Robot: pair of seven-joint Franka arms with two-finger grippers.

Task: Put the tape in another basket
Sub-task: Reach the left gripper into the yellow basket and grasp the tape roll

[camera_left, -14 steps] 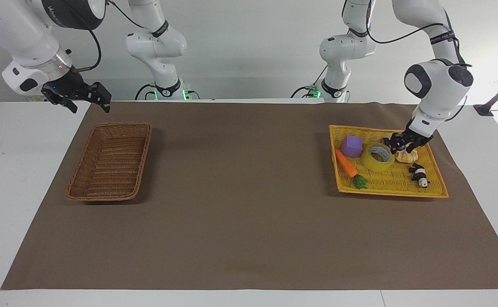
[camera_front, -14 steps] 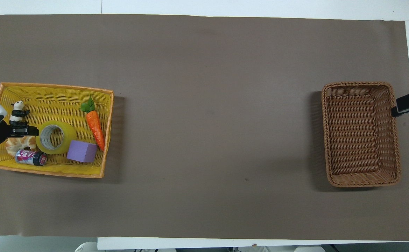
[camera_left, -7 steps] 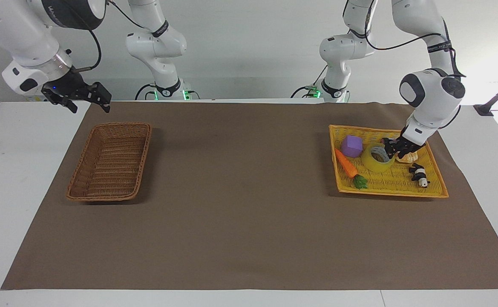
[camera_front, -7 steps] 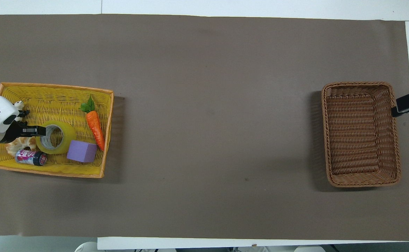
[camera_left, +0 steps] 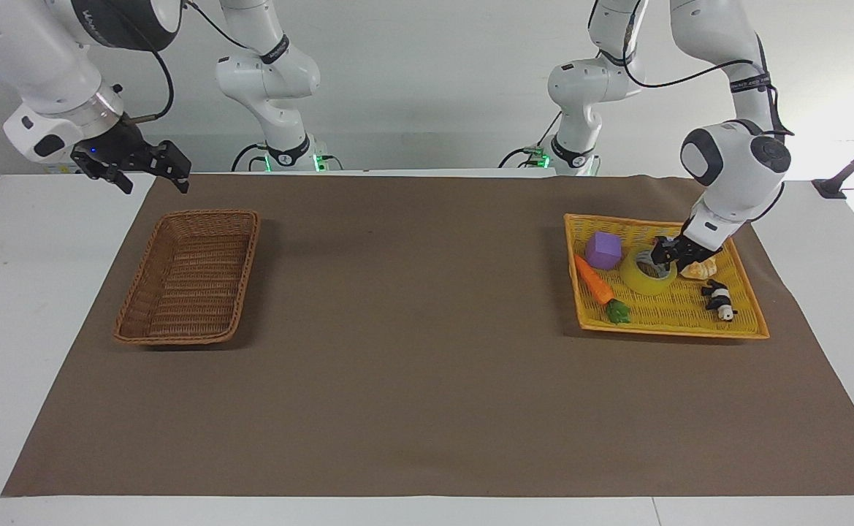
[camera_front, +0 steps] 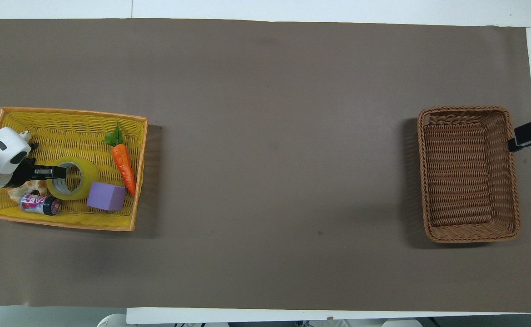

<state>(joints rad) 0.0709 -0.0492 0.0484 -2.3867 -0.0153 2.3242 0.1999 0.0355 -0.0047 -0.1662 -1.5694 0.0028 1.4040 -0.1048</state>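
The yellow tape roll lies flat in the yellow woven tray at the left arm's end of the table; it also shows in the overhead view. My left gripper is down at the tape's rim on the side toward the left arm's end, and in the overhead view its tip reaches over the roll's rim to the core. The brown wicker basket stands empty at the right arm's end, also seen from overhead. My right gripper waits open in the air beside the basket.
The tray also holds a purple cube, a toy carrot, a panda figure, a bread piece and a small can. Brown mat covers the table between tray and basket.
My left gripper has come down and shifted toward the tape, from beside the roll onto its rim. The tape, tray and right arm have not moved.
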